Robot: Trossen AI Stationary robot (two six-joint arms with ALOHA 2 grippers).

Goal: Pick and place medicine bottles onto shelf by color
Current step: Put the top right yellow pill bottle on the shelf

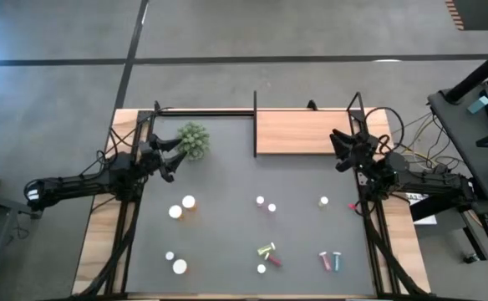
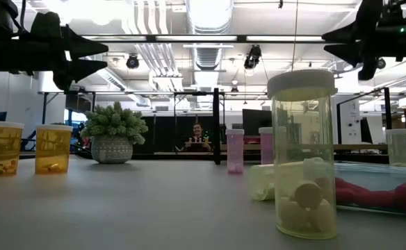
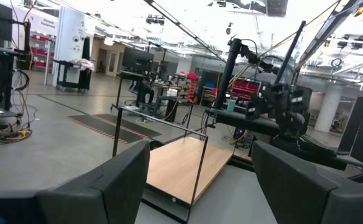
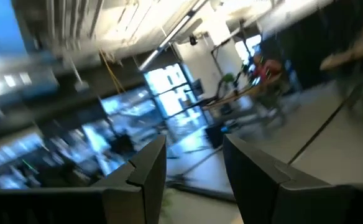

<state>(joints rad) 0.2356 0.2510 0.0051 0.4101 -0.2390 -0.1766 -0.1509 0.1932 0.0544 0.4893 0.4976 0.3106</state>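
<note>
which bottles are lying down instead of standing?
Four: the yellow-green vial and red vial near the front middle, and the pink vial beside the blue vial front right. The rest stand cap-up.

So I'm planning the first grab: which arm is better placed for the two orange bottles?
Left, probably. The orange bottles stand on its side of the table, below the left hand, open and empty; the right hand hovers by the shelf.
</note>
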